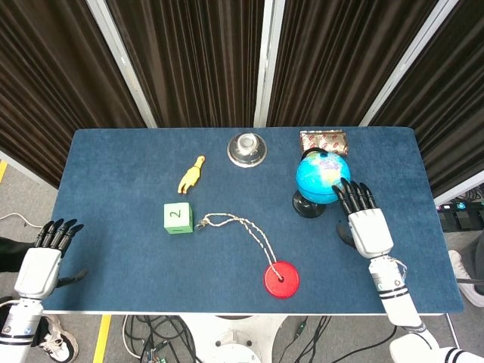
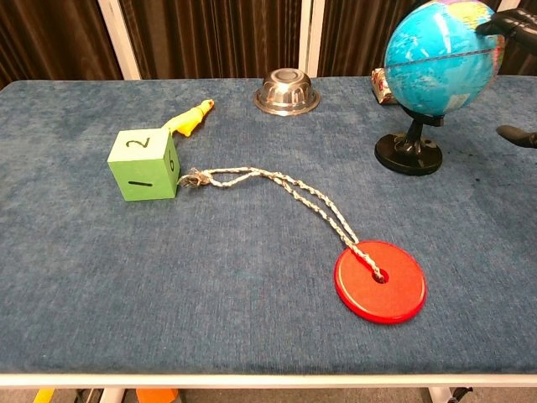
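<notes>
Right hand (image 1: 369, 227): over the right part of the blue cloth-covered desk (image 1: 121, 249), fingers spread and straight, fingertips (image 1: 346, 187) at the side of the small blue globe on a black stand (image 1: 321, 177). It grips nothing; whether the tips truly touch the sphere cannot be told.

Globe: upright on its black base, right-rear of the desk, just in front of the red-and-white patterned packet (image 1: 324, 141) (the chest view shows the sphere leaning on its tilted axis).

Left hand (image 1: 41, 261): off the desk's left front corner, fingers apart and empty, well apart from everything.

Other things: green numbered cube (image 1: 177, 218) left of centre, a yellow rubber-chicken toy (image 1: 191, 175) behind it, an upturned steel bowl (image 1: 247, 149) at the rear, and a red disc (image 1: 280, 280) on a twisted cord (image 1: 242, 227) running back toward the cube.

Risk: the globe is top-heavy on a narrow base, so a sideways push from the flat, open fingers could probably spin the sphere or tip the stand toward the packet or bowl. A grasp on the smooth sphere could slip.
</notes>
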You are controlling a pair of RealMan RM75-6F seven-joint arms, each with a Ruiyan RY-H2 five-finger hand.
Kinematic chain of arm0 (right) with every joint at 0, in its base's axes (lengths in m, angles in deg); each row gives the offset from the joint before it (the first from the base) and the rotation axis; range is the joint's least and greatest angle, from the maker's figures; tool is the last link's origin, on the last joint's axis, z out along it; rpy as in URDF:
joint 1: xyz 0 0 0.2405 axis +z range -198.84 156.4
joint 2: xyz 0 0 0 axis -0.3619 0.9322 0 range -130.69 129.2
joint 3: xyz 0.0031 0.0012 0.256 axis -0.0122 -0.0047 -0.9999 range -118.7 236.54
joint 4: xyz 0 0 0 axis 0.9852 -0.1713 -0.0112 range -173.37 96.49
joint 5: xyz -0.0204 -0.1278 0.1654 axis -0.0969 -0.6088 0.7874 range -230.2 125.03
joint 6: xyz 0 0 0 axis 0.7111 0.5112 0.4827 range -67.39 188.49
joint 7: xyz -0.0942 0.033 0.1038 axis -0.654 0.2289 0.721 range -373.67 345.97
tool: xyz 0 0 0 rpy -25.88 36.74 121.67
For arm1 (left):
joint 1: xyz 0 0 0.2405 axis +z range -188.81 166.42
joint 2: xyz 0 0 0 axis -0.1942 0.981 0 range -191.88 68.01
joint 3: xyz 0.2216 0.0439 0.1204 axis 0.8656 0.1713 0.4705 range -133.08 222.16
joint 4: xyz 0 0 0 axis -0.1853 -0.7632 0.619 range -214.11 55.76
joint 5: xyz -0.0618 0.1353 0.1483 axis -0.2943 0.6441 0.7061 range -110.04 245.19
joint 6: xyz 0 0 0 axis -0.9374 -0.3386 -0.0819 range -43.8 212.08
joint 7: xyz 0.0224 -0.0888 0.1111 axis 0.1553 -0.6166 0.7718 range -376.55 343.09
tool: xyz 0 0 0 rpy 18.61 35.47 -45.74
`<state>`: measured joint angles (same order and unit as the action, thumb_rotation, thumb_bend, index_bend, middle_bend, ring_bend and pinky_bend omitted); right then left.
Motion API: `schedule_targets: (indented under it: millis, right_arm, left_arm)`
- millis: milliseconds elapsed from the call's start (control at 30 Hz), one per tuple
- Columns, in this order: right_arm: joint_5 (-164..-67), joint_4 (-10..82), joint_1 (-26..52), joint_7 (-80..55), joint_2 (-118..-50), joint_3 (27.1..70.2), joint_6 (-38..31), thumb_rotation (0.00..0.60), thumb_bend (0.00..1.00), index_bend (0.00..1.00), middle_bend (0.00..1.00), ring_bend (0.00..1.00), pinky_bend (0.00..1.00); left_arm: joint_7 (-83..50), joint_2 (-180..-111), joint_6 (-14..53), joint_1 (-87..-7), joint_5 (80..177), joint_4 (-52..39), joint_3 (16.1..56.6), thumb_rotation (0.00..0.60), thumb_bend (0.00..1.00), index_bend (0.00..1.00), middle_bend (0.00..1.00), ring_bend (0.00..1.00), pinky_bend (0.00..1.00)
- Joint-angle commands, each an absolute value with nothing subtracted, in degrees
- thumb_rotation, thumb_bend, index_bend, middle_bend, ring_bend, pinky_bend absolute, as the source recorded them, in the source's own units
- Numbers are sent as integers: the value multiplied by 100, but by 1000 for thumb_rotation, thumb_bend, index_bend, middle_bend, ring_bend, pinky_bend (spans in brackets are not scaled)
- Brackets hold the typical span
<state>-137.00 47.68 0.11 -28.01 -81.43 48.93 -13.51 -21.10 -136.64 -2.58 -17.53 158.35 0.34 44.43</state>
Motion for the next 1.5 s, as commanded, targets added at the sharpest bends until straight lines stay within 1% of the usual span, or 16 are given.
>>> schedule_targets:
  millis: [33,200,400,567,833,1000,1300,1500]
  right_arm:
    - [-13319,4704,-82,-2856,-8159,4794,-1366,600,208,0,0,0,0]
    - [-12663,4753,-202,-3017,-8192,4611,-1379,600,206,0,0,0,0]
    - [-12589,4726,-267,-2938,-8147,4608,-1492,600,206,0,0,0,0]
    - [-13042,4692,-290,-2627,-8131,4771,-1685,600,208,0,0,0,0]
    - [-14344,4625,-183,-2208,-8178,5209,-2116,600,211,0,0,0,0]
    - [-14686,4676,-84,-2273,-8212,5322,-2136,600,212,0,0,0,0]
    - [-14277,4870,60,-2543,-8120,5250,-1627,600,212,0,0,0,0]
    - [-13995,4853,-14,-2616,-8112,5182,-1633,600,212,0,0,0,0]
  left_arm:
    - [-2099,-13660,-250,-1756,15834,44,4445,600,0,136,89,24,50]
    - [-2073,-13656,-236,-1766,15837,64,4447,600,0,136,89,24,50]
    - [-2041,-13657,-235,-1769,15835,85,4445,600,0,135,89,24,50]
    - [-2033,-13660,-229,-1770,15829,87,4445,600,0,135,89,24,50]
    - [-2048,-13663,-248,-1762,15827,77,4444,600,0,136,89,24,50]
    - [-2077,-13666,-256,-1757,15826,58,4444,600,0,135,89,24,50]
    - [-2128,-13668,-268,-1741,15820,23,4450,600,0,135,89,24,50]
    - [-2116,-13665,-268,-1745,15831,31,4453,600,0,135,89,24,50]
